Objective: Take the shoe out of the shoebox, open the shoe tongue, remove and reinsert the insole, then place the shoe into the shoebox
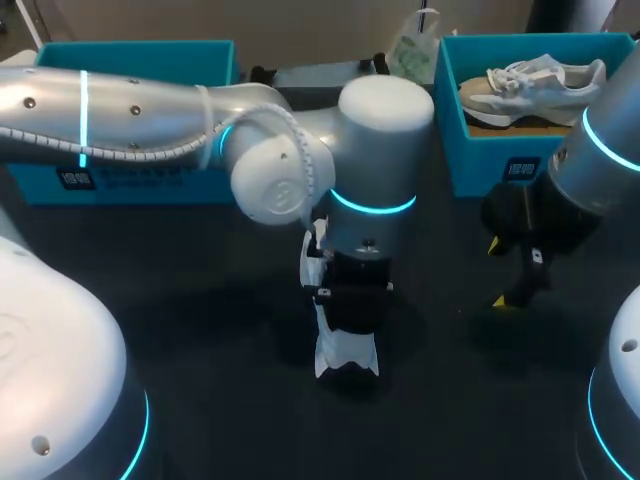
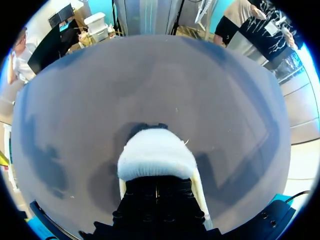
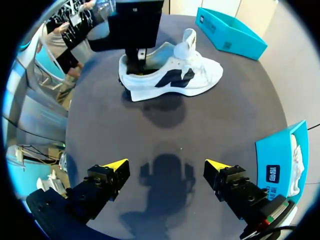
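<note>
So the white shoe (image 1: 346, 352) is out and sitting upright on its sole in the middle of the desk (image 1: 200, 300), well away from the teal shoebox (image 1: 500, 150) at the far right. That box has another pale shoe (image 1: 530, 80) in it. The left claw (image 3: 136, 62) comes straight down into the shoe's opening at one end. Honestly I can't tell whether it's actually got hold of anything, because the shoe hides the business end. The right claw (image 3: 167, 167) hangs over bare desk between the shoe and the shoebox, spread wide with nothing in it. There's a second teal box (image 1: 200, 185) at the far left, behind the left arm.
</note>
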Motion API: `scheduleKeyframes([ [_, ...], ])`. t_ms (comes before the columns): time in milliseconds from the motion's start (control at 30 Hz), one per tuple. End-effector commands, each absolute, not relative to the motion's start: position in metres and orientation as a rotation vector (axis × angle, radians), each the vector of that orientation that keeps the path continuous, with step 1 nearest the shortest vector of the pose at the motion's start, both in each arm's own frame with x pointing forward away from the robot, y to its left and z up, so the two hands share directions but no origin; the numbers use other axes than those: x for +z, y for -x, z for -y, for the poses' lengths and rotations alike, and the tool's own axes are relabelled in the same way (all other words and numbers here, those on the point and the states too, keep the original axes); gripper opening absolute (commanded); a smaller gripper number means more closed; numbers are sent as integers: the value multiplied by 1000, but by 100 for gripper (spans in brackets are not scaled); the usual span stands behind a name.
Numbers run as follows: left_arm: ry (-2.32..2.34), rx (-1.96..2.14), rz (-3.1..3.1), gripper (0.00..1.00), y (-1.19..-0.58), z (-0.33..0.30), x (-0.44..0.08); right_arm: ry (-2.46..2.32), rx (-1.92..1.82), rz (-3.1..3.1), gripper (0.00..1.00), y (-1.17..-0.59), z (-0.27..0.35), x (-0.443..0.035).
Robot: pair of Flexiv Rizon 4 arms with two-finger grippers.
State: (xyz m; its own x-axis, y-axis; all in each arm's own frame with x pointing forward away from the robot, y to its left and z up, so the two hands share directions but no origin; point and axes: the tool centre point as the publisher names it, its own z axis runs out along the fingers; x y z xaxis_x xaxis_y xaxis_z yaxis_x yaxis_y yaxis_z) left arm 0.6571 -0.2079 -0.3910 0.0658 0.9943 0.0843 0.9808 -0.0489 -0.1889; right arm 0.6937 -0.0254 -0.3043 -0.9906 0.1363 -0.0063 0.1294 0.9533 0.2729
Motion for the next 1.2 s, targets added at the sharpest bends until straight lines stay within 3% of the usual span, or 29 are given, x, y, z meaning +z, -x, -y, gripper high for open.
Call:
scheduleKeyframes([
  [33, 2130, 91, 2046, 0, -663, 204, -404, -210, 425, -3078, 100, -693, 25, -305],
  [433, 2170, 135, 2117, 0, -665, 206, -378, -210, 425, -3078, 100, -693, 25, -305],
  [867, 2149, 57, 2204, 0, -690, 217, -412, -210, 425, -3078, 100, -693, 25, -305],
  [1200, 2131, 59, 2274, 0, -703, 201, -379, -210, 425, -3078, 100, -693, 25, -305],
])
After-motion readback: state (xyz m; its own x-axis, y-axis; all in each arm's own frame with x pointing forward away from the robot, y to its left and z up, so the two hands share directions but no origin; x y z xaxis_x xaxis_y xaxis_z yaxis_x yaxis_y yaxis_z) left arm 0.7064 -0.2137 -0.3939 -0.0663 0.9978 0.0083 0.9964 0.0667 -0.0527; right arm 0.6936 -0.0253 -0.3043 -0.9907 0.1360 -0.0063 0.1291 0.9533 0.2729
